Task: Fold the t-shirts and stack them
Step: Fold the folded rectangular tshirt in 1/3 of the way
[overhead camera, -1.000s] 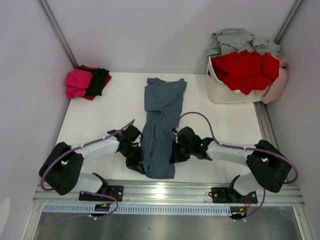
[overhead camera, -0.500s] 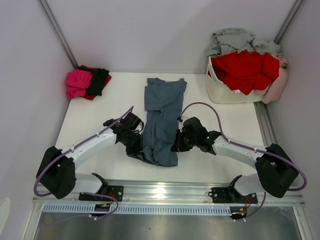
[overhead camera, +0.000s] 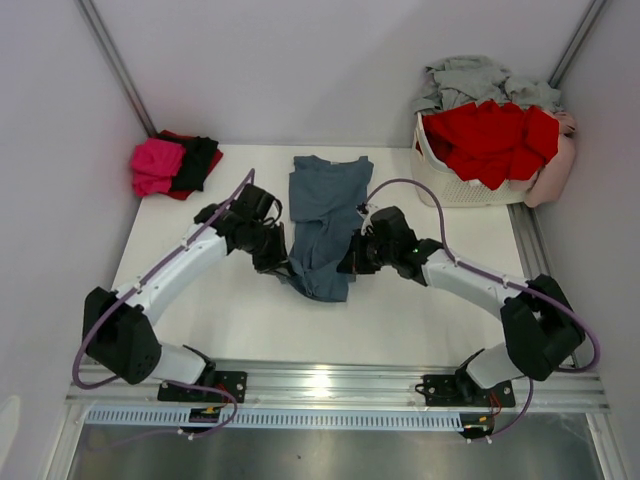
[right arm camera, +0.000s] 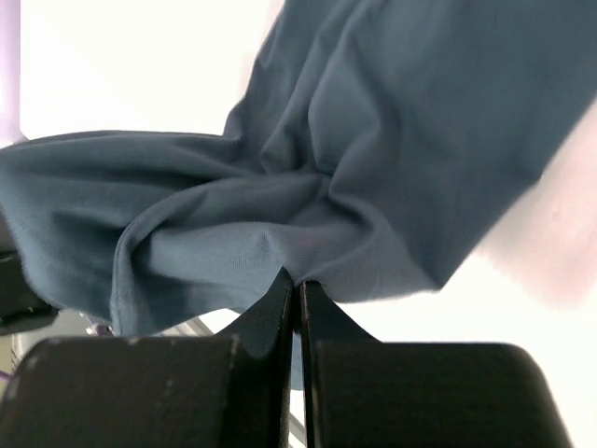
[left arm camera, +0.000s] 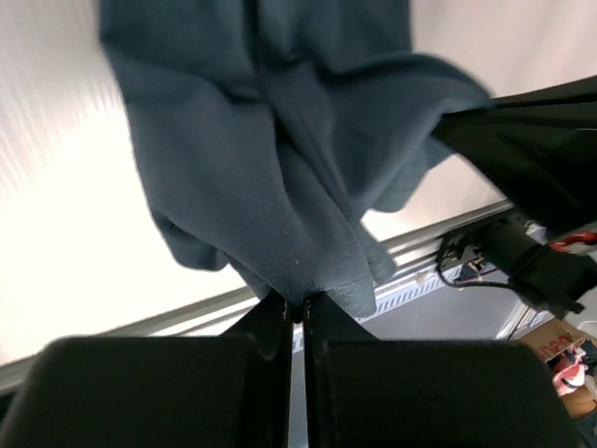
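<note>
- Top view: I saw the left gripper (overhead camera: pixel 278 263) and the right gripper (overhead camera: pixel 348 262) either side of the slate-blue t-shirt (overhead camera: pixel 326 200) on the white table (overhead camera: pixel 200 300), with pale walls (overhead camera: pixel 300 70) around.
- Left wrist: the jaws pinched the shirt's hem, cloth bunched just ahead.
- Right wrist: the jaws pinched a shirt fold directly ahead.

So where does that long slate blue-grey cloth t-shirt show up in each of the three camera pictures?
Top external: the slate blue-grey t-shirt lies mid-table, its near end lifted between the left gripper and right gripper.
Left wrist: it fills the upper middle, its hem pinched by the fingertips at the bottom.
Right wrist: it fills the middle and upper right, pinched likewise.
Shared landmark: the white table beneath it.
</note>
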### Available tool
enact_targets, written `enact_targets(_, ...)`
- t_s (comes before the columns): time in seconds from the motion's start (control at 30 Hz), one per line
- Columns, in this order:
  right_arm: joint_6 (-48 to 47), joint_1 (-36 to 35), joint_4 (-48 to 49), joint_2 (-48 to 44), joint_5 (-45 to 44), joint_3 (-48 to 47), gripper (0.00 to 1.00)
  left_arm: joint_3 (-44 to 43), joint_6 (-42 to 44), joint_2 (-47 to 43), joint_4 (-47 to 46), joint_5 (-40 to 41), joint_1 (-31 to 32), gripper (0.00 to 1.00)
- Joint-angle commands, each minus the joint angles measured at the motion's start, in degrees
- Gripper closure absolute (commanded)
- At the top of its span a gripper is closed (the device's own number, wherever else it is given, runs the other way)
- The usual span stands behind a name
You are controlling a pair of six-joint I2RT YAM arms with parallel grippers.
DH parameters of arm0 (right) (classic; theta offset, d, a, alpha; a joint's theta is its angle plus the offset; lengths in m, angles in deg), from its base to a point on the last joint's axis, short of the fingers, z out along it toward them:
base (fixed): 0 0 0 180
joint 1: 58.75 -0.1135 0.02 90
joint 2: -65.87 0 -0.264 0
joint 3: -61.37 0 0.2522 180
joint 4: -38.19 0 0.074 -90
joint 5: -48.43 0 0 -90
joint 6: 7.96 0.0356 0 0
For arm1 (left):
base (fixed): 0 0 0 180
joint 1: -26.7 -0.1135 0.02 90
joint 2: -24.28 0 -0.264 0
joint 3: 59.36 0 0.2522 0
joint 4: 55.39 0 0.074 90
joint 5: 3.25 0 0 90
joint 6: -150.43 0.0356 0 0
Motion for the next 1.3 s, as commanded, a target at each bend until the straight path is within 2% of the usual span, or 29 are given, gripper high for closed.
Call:
enact_targets(0.0, -0.9, 1.2, 2.2, 3.7, 2.4, -5.5, 1.00, -5.5, 1.9, 2.6, -0.8, -0.5, -0.8, 0.99)
enact_targets(0.27, 1.2, 7.1, 6.7, 11.7, 6.7, -10.6, 1.00, -11.7, 2.4, 10.2, -3.3, -1.4, -1.4, 0.99)
enact_targets(0.4, 0.5, 9.3, 6.7, 15.8, 6.3, -14.7, 1.00, -17.7, 4.1, 14.6, -1.8, 3.2, -3.5, 0.99)
enact_targets(0.7, -1.3, 13.7, 3.4, 24.3, 7.2, -28.5, 1.00, -34.2, 6.5, 28.1, 0.3, 3.8, -8.8, 1.00)
enact_targets(0.8, -0.6, 15.1, 2.2, 28.7, 8.5, -33.7, 1.00, -40.7, 6.5, 33.8, 0.6, 1.2, -9.5, 1.00)
enact_targets(1.0, 1.6, 16.6, 0.6, 36.4, 10.3, -40.4, 1.00, -44.8, 5.6, 39.5, -3.7, -4.1, -9.6, 0.99)
enact_targets(1.27, 2.2, 16.7, 0.4, 36.3, 7.4, -40.5, 1.00, -46.2, 4.8, 41.4, -6.2, -8.1, -9.6, 0.99)
